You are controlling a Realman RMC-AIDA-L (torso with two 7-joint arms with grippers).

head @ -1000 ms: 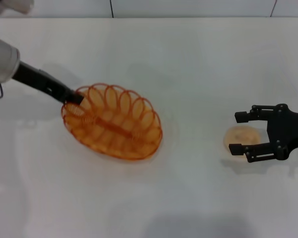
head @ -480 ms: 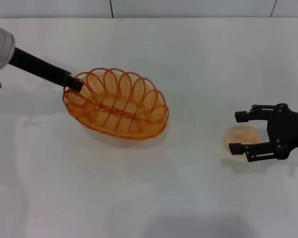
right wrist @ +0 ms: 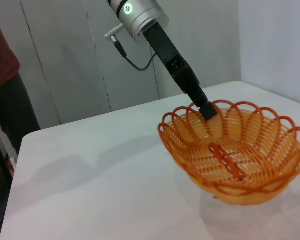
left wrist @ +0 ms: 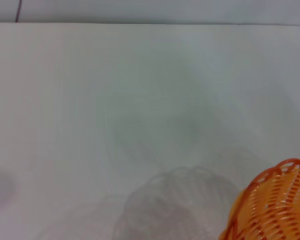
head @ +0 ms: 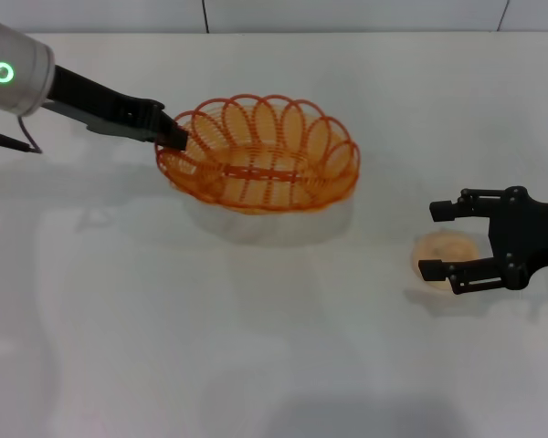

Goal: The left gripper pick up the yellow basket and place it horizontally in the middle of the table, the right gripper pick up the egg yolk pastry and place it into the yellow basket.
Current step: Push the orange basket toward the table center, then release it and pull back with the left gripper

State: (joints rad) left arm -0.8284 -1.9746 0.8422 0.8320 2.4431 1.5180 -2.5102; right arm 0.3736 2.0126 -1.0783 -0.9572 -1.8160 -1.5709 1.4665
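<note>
The left end effector [head: 175, 137] is seen pinched on the looped rim at the left end of the yellow basket [head: 260, 155], which is held lifted above the white counter [head: 256, 347], its shadow cast below. That lift is confirmed in the right wrist view, where the basket [right wrist: 235, 155] hangs clear of the surface; in the left wrist view only one edge of it [left wrist: 275, 210] is caught. The right end effector [head: 434, 242] is held with fingers spread, right above the egg yolk pastry [head: 443, 257], which lies on the counter well right of the basket.
</note>
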